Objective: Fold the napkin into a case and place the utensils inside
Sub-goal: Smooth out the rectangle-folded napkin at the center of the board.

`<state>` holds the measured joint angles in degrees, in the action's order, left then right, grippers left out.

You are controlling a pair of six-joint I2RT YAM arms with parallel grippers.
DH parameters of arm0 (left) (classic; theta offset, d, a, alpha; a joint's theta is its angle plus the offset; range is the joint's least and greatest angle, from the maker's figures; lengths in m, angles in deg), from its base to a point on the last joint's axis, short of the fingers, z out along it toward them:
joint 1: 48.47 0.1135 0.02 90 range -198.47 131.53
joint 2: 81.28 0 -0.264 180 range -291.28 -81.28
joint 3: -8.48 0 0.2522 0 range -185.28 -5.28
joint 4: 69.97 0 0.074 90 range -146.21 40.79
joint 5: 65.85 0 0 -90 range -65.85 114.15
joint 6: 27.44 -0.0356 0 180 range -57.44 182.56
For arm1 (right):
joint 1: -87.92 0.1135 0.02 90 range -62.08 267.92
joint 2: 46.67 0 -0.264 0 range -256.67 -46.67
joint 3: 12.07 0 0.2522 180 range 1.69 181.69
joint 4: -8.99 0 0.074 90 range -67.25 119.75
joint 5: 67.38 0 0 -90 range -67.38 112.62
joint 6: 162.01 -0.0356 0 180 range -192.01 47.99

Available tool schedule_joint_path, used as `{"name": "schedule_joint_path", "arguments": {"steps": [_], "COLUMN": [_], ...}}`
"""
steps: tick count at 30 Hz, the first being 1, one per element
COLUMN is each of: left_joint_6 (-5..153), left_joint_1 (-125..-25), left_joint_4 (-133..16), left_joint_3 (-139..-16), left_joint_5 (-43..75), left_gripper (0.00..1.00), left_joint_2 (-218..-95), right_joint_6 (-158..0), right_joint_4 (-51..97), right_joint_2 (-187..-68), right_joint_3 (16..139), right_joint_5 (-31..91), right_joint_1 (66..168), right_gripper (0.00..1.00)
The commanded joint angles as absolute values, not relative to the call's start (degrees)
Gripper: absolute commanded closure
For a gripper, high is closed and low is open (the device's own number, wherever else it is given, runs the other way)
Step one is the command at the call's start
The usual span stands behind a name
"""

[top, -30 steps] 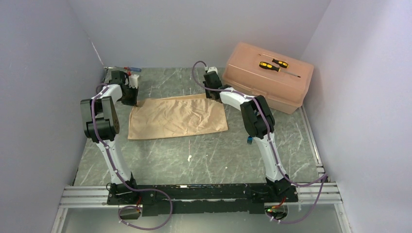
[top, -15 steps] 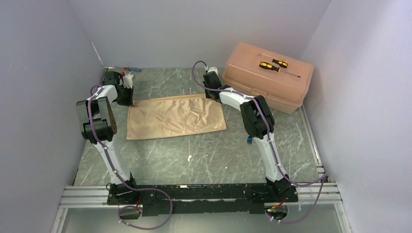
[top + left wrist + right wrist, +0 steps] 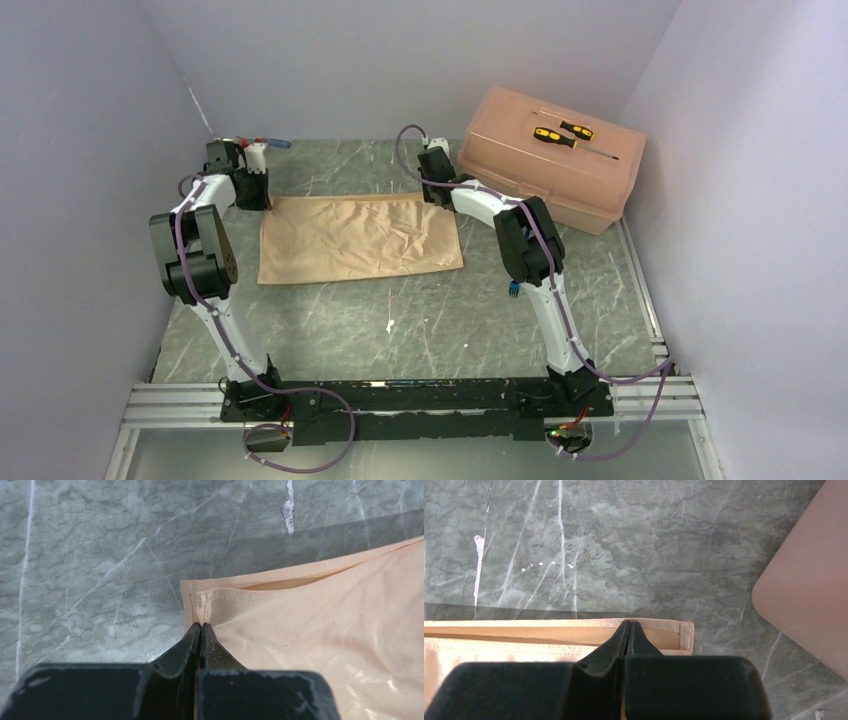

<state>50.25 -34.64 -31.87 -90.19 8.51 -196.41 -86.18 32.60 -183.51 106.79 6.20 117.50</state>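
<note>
The napkin (image 3: pixel 360 238) is a peach-orange cloth lying flat as a wide doubled rectangle in the middle of the table. My left gripper (image 3: pixel 254 196) is shut on its far left corner; in the left wrist view the closed tips (image 3: pixel 201 626) pinch the hemmed corner (image 3: pixel 310 630). My right gripper (image 3: pixel 436 192) is shut on its far right corner; in the right wrist view the closed tips (image 3: pixel 629 623) pinch the far hem (image 3: pixel 524 630). No gold utensils show. A small blue bit (image 3: pixel 513 290) peeks out beside the right arm; I cannot tell what it is.
A hard pink plastic box (image 3: pixel 590 185) (image 3: pixel 809 590) stands at the back right, its corner close to my right gripper. Two yellow-and-black screwdrivers (image 3: pixel 560 133) lie on its lid. A red-and-blue screwdriver (image 3: pixel 272 143) lies at the back left by the wall.
Both grippers still hold the napkin's far corners. The left arm has lifted a little, and the cloth's far edge now lies straighter.
</note>
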Motion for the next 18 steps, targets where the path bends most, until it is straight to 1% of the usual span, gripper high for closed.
{"name": "schedule_joint_path", "arguments": {"steps": [1,5,6,8,12,13,14,16,18], "left_joint_6": [51.4,51.9,52.2,52.3,52.4,52.2,51.9,51.5,50.8], "left_joint_1": [-33.5,-33.6,-33.7,-34.0,-34.1,-34.1,-34.1,-34.0,-33.6], "left_joint_4": [-35.3,-35.8,-35.4,-34.3,-31.8,-31.0,-30.1,-28.0,-26.1], "left_joint_3": [-89.0,-89.6,-90.2,-91.2,-92.5,-92.9,-93.4,-94.7,-95.9], "left_joint_5": [8.7,9.3,9.4,9.5,8.3,7.8,7.4,7.1,6.4], "left_gripper": [0.97,0.96,0.91,0.76,0.55,0.47,0.44,0.43,0.42], "left_joint_2": [-192.3,-195.0,-196.1,-198.5,-199.0,-198.6,-198.1,-196.7,-194.9], "right_joint_6": [-86.9,-87.1,-87.2,-87.0,-86.3,-86.2,-86.2,-86.5,-87.6], "right_joint_4": [36.2,35.8,35.8,35.2,34.1,34.0,33.9,34.1,34.7], "right_joint_2": [-185.0,-184.8,-184.6,-184.2,-182.4,-181.5,-180.6,-178.1,-174.8], "right_joint_3": [108.7,108.4,108.3,108.1,107.9,108.1,108.2,108.0,106.6], "right_joint_5": [4.0,4.8,5.0,6.0,8.1,8.8,9.4,10.2,10.4], "right_joint_1": [117.1,117.2,117.2,117.2,117.2,117.2,117.2,117.2,117.3], "right_gripper": [1.00,1.00,1.00,1.00,1.00,0.96,0.90,0.68,0.53]}}
